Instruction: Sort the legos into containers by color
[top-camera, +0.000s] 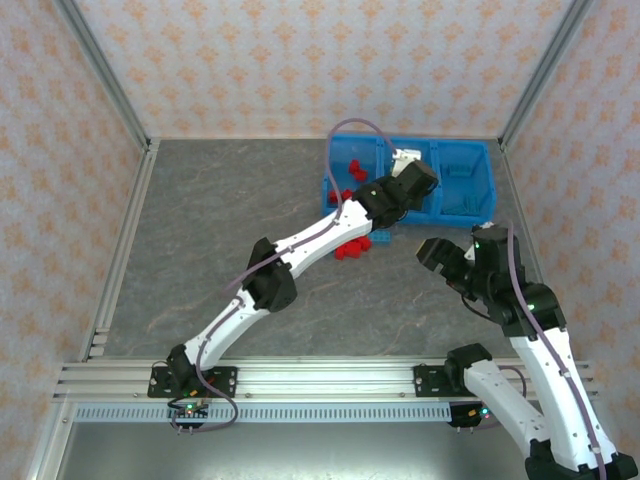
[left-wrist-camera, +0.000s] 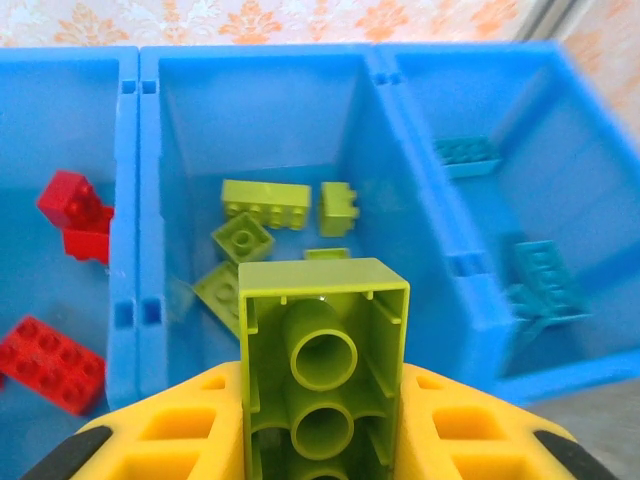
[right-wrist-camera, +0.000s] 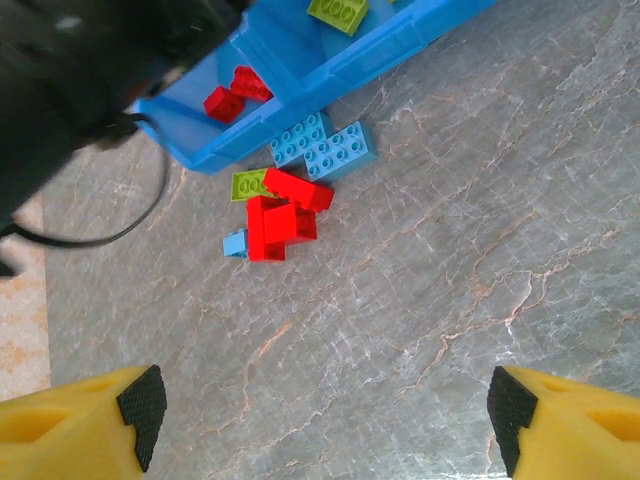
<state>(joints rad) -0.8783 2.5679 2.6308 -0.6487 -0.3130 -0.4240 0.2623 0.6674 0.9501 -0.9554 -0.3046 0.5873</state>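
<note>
The left gripper (left-wrist-camera: 322, 425) is clamped on a yellow-green brick (left-wrist-camera: 322, 330), its hollow underside turned up toward the wrist, and hangs above the middle compartment of the blue bin (left-wrist-camera: 410, 230). Below its fingers lie more yellow-green pieces (left-wrist-camera: 262, 203). The compartment to its left holds red bricks (left-wrist-camera: 75, 210), and the one to its right holds teal bricks (left-wrist-camera: 545, 275).

The right gripper (right-wrist-camera: 320, 420) hovers over the grey marbled tabletop (right-wrist-camera: 450, 250), fingers spread wide with nothing between them. Ahead of it and a little left, just beside the bin's outer wall, a small pile sits on the table: loose red bricks (right-wrist-camera: 280, 225), blue plates (right-wrist-camera: 325, 148), a green plate (right-wrist-camera: 250, 184) and a small light-blue piece (right-wrist-camera: 236, 243).

Peach floral wallpaper (top-camera: 300, 60) closes in the table on three sides, with aluminium posts (top-camera: 100, 70) at the corners and a slotted rail (top-camera: 300, 380) along the near edge.
</note>
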